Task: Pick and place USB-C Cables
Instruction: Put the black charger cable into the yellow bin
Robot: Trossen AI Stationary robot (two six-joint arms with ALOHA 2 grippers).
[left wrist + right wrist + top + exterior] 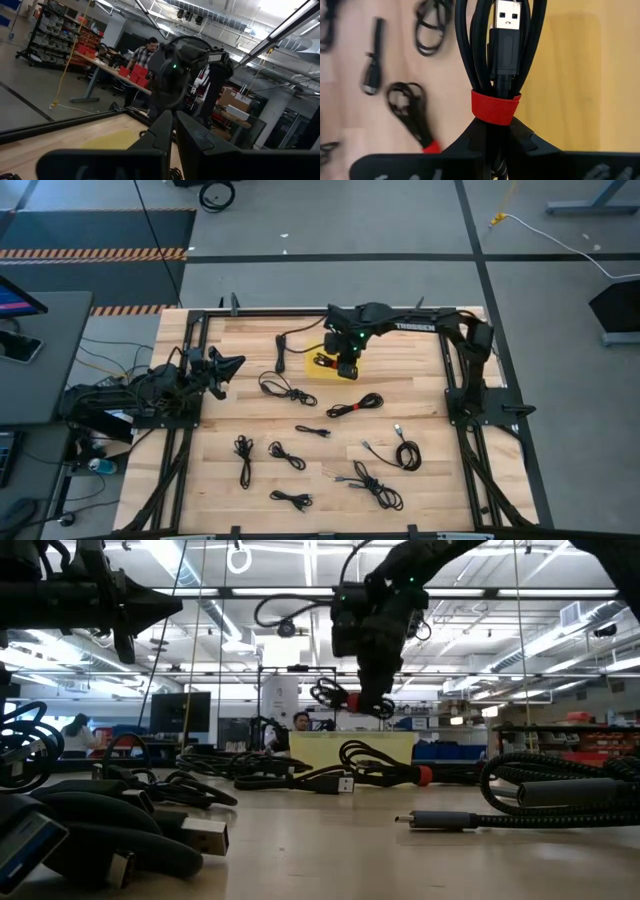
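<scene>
Two arms are on my screens, over a wooden worktop (pixel 430 420) that fills most of the high view. My right arm reaches in from the right edge, elbow folded, forearm stretched across the far side so its wrist hangs above the yellow tray (pixel 312 358). The right gripper (pixel 340 366) points down there, held clear of the surface in the low view, and its fingers are clamped on a banded cable bundle (pixel 501 60); the wrist camera shows the black loops pinched just below the red band (pixel 496 106), a silver plug end showing among the loops.

My left arm is drawn back at the left edge of the worktop, its left gripper (pixel 222 372) aimed inward toward the middle, raised off the wood. From its wrist view the two fingers (pixel 160 131) lie close together, nearly touching, with nothing between them.

The other USB-C Cables (pixel 375 488) lie scattered as small coils over the middle and near parts of the worktop, some of them close to the tray. Beyond the table a person (pixel 142 54) stands at a bench.
</scene>
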